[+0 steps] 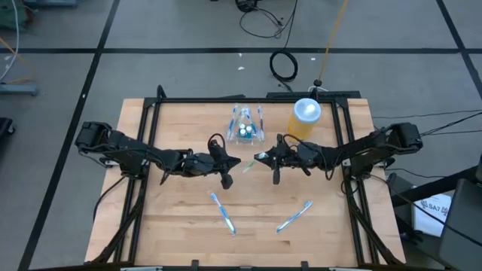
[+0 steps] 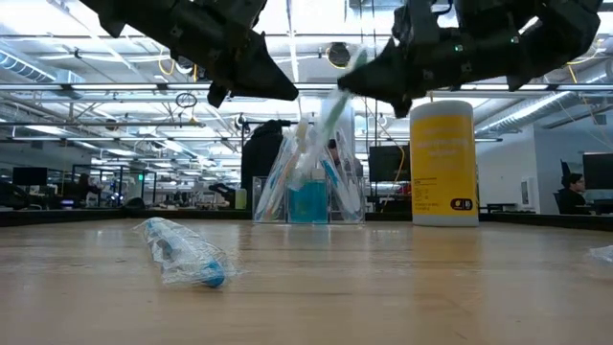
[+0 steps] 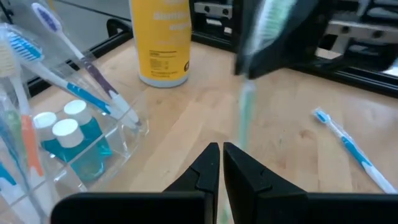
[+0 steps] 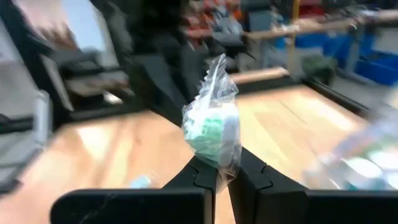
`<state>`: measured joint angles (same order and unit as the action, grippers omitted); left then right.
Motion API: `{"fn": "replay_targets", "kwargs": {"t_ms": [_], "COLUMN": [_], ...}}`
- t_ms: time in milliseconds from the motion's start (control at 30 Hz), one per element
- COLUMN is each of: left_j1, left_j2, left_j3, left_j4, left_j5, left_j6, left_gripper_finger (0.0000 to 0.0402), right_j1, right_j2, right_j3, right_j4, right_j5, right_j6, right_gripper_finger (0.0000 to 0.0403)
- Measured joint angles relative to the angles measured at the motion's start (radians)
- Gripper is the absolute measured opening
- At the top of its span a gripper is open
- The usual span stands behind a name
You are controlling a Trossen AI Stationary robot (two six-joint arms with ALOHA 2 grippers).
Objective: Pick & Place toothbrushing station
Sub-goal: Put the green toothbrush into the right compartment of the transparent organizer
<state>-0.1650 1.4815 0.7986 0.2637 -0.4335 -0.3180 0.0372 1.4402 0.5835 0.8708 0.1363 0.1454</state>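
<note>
Nearest the low camera, a wrapped blue toothbrush [image 2: 182, 254] lies on the bench [image 2: 383, 287], its clear wrapper crumpled around it. From above, that brush [image 1: 224, 213] sits toward the front of the bench, with a second wrapped blue toothbrush [image 1: 294, 217] to its right, the two well apart. Both arms reach in over the middle of the bench and meet near its centre. On the right arm, the hand [image 1: 258, 158] is clamped on a green toothbrush in a clear wrapper [image 4: 214, 127], whose bristle end stands up between the fingers [image 4: 252, 174] in the right wrist view. That wrapped brush [image 2: 335, 96] hangs tilted in the air above the bench in the low view. Just beside it, the left hand [image 1: 239, 162] has its fingers [image 3: 202, 171] pressed together, tips almost touching; the green handle [image 3: 247, 118] shows just past those tips, but whether the left hand grips the wrapper end I cannot tell. At the back of the bench stands the toothbrushing station [image 1: 247, 125], a clear, colourless plastic holder with several toothbrushes leaning in it and three small bottles of blue liquid [image 3: 71, 134] with white caps. It rests on the bench, apart from both hands. To its right, near but not touching, stands a yellow jar [image 1: 305, 119] with a white lid. Beyond the bench, a person [image 2: 572, 192] sits at a desk far off in the room.
</note>
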Motion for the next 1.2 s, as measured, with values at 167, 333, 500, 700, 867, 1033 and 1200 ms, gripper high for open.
{"fn": "replay_targets", "kwargs": {"t_ms": [167,333,500,700,867,1033,1200], "left_j1": [0.001,0.001,0.024,0.056,0.067,0.066,0.066], "left_j2": [0.0,0.0,0.0,0.0,0.0,0.0,0.0], "left_j3": [0.0,0.0,0.0,0.0,0.0,0.0,0.0], "left_j4": [-0.002,0.0,0.022,0.022,0.002,-0.011,-0.026], "left_j5": [-0.001,-0.013,-0.017,-0.017,-0.015,-0.012,-0.012], "left_j6": [-0.001,0.028,0.043,0.024,0.018,0.004,0.002], "left_gripper_finger": [0.0022,0.0021,0.0021,0.0021,0.0021,0.0021,0.0021], "right_j1": [-0.043,-0.082,-0.098,-0.167,-0.236,-0.274,-0.291], "right_j2": [-0.099,-0.193,-0.176,-0.105,-0.049,0.009,0.066], "right_j3": [0.0,0.103,0.336,0.496,0.5,0.5,0.5], "right_j4": [-0.15,-0.358,-0.756,-0.95,-0.987,-1.042,-1.036], "right_j5": [0.085,0.125,0.166,0.254,0.257,0.252,0.217], "right_j6": [-0.024,-0.1,-0.192,-0.161,-0.118,-0.051,-0.021], "right_gripper_finger": [0.001,0.0009,0.0009,0.0009,0.0009,0.001,0.0018]}}
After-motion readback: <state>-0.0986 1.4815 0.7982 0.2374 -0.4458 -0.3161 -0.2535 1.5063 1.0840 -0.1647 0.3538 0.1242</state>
